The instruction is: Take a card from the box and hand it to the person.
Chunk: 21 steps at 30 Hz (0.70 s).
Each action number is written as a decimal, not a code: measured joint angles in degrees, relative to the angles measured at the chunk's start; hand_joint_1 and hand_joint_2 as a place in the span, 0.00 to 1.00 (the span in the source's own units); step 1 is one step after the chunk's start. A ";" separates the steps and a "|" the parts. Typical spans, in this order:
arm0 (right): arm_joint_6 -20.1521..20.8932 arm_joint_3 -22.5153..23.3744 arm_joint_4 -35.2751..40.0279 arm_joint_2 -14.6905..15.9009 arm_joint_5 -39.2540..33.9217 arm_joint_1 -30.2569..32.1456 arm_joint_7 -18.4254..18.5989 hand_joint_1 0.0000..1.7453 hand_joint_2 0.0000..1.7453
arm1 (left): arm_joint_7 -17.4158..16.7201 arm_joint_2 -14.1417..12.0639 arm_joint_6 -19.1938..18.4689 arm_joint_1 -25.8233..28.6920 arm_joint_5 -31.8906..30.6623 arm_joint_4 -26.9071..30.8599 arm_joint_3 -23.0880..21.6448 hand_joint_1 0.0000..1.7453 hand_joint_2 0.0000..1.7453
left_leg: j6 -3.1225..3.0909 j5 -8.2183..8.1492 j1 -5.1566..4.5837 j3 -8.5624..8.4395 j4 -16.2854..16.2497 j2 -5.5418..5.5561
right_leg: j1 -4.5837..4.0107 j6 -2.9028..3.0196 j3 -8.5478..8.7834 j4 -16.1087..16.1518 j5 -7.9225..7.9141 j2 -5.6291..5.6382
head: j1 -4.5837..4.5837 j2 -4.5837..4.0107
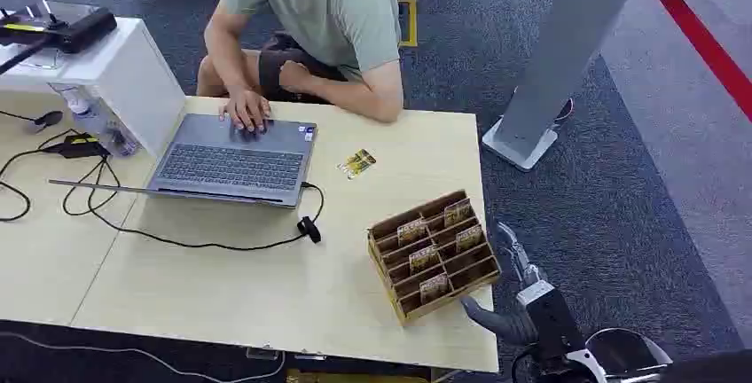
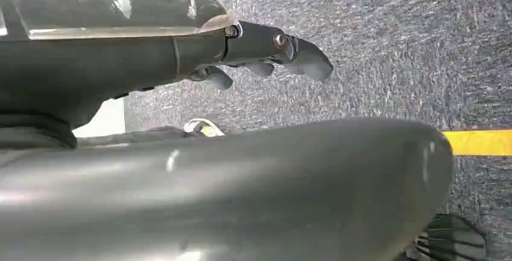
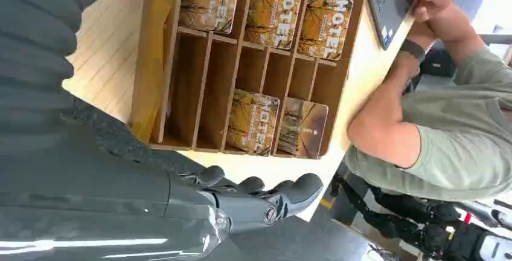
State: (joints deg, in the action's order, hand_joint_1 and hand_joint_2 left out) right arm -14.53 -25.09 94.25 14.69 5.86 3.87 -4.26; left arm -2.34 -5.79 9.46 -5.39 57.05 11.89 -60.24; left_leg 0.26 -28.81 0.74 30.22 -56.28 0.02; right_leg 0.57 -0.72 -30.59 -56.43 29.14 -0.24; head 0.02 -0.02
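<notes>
A wooden slotted box [image 1: 433, 254] stands near the right front corner of the light table [image 1: 266, 285]. Several hotel cards [image 1: 458, 213] sit upright in its slots, and the right wrist view shows the box [image 3: 241, 61] and cards [image 3: 275, 13] close up. My right hand [image 1: 510, 290] hovers just off the table's right edge beside the box, fingers [image 3: 259, 197] apart and holding nothing. My left hand [image 2: 265, 52] hangs over the carpet, holding nothing. The person [image 1: 319, 19] sits at the far side with one hand [image 1: 246, 110] on a laptop [image 1: 232, 163].
A loose card [image 1: 357, 163] lies on the table between laptop and box. A black cable [image 1: 177, 241] trails from the laptop across the table's middle. A white cabinet [image 1: 115, 64] stands at the far left, and a grey stand [image 1: 567, 55] rises from the carpet on the right.
</notes>
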 joint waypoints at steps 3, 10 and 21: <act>-0.22 -0.02 0.02 0.00 1.73 -0.04 0.72 0.00 1.00 | 0.00 0.00 0.00 0.00 0.00 0.00 0.00 0.00 0.00 | 0.00 0.00 0.00 0.00 0.00 0.00 | 0.00 0.00 0.00 0.00 0.00 0.00 | 0.00 0.00; -0.74 -0.28 0.04 0.02 11.83 -1.53 5.98 0.00 1.00 | 0.24 0.00 -0.22 0.00 -0.26 0.00 -0.02 0.00 0.00 | 0.00 0.00 0.00 0.02 0.00 0.00 | 0.00 0.00 0.01 -0.01 0.00 0.01 | 0.00 0.00; 10.25 -2.47 2.32 0.18 41.82 -14.26 22.25 0.06 1.00 | 2.14 0.00 -1.20 -0.28 -2.19 0.00 -1.51 0.00 0.00 | -0.04 0.05 0.00 0.00 0.00 -0.01 | 0.00 -0.01 0.01 -0.04 -0.04 0.01 | 0.00 0.00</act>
State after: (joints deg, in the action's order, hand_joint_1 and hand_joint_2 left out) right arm -4.28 -27.56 96.56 14.86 47.68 -10.39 17.99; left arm -0.20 -5.79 8.26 -5.67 54.86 11.89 -61.75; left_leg 0.22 -28.77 0.74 30.22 -56.29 0.01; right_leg 0.57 -0.73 -30.58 -56.47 29.10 -0.23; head 0.02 -0.02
